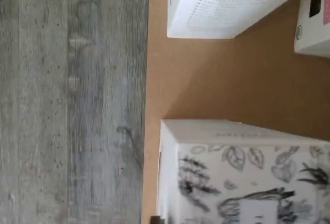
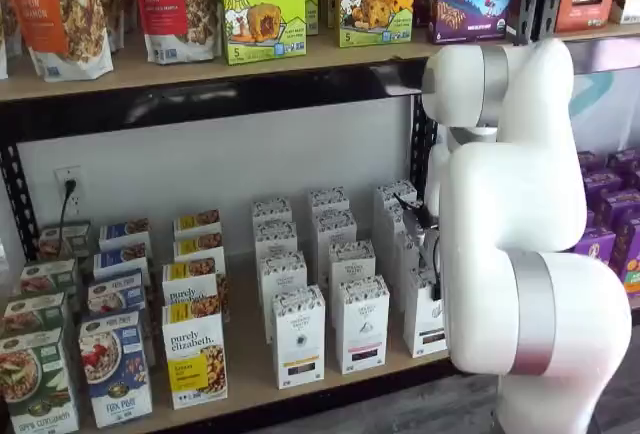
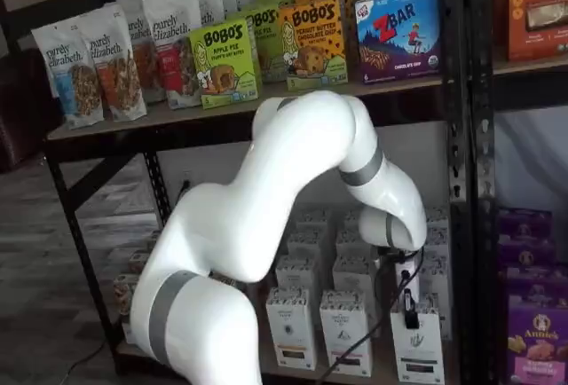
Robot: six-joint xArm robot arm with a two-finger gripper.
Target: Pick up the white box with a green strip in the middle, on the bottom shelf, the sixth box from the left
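The white box [image 2: 424, 316] stands at the front right of the white cartons on the bottom shelf [image 2: 250, 374], half hidden by my arm. In a shelf view it shows whole [image 3: 417, 346] with a small logo on its front. My gripper [image 3: 409, 307] is at its top, with a finger down over its front. Only a black finger and a cable show, so I cannot tell whether it is open or shut. The wrist view shows a speckled-top carton [image 1: 242, 182] at the board's front edge [image 1: 221, 79]. I cannot tell whether it is the same box.
Like white cartons [image 2: 361, 322] [image 2: 298, 336] stand to the left in rows. A carton marked Organic Pantry [image 1: 232, 2] and one with a pinkish strip [image 1: 314, 17] are nearby. A black upright [image 3: 457, 225] and purple boxes [image 2: 610, 224] lie to the right. Grey floor [image 1: 72, 100] lies in front.
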